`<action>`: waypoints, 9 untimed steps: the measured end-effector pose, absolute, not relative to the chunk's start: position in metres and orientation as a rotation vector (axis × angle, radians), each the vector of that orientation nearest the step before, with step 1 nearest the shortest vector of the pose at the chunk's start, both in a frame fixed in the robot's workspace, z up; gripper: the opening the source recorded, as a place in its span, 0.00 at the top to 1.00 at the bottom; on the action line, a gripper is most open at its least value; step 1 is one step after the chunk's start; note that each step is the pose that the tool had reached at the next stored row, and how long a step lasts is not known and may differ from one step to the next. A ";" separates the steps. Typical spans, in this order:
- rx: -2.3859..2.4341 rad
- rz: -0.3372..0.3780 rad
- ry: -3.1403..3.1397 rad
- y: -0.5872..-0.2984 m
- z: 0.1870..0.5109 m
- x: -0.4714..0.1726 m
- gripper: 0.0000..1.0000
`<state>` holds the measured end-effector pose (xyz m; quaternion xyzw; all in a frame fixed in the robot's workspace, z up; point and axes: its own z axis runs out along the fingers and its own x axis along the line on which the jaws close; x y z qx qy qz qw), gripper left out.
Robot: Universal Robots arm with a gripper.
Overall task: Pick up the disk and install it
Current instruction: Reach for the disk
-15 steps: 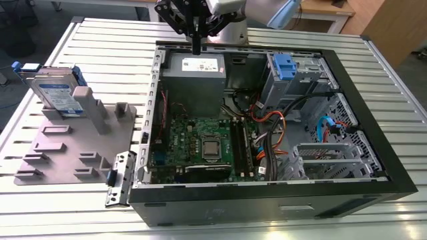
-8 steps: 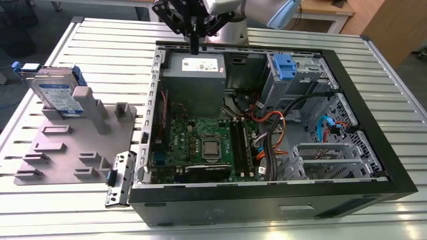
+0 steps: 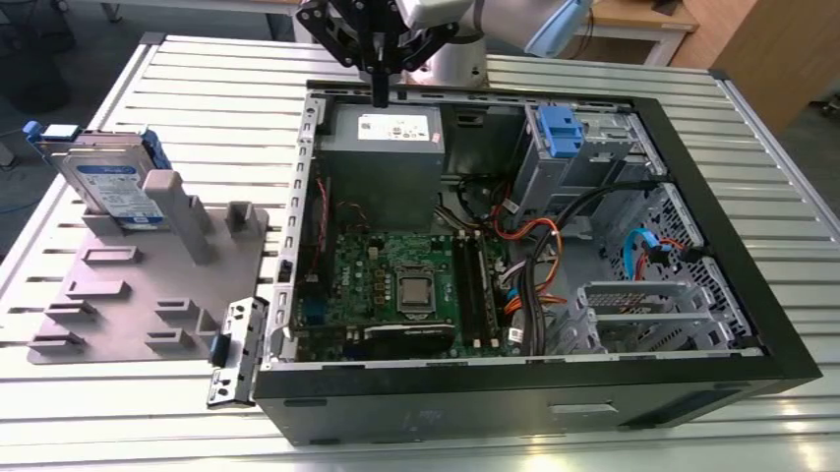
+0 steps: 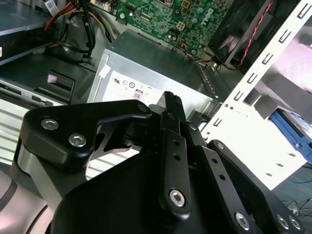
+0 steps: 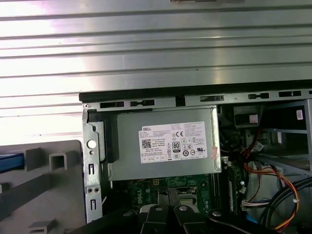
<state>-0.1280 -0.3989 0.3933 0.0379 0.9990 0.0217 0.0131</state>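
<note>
While disk (image 3: pixel 112 182) stands in grey rack (image 3: pixel 132 295), gripper (image 3: pixel 381 98) closed, empty, above open case (image 3: pixel 698 197).

The disk (image 3: pixel 112 185) is silver, white and blue, the motherboard (image 3: pixel 393 285) green, the power supply (image 3: pixel 384 149) grey, the pincer (image 3: pixel 381 96) black.

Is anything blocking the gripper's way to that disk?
Only the case wall lies between them. The gripper hangs over the power supply; the disk stands outside on the grey fixture, at the exterior view's left.
</note>
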 end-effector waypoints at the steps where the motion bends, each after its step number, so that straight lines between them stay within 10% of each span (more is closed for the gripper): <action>1: 0.118 0.068 3.112 -0.399 0.393 -0.128 0.89; 9: 0.118 0.068 3.113 -0.399 0.393 -0.131 0.89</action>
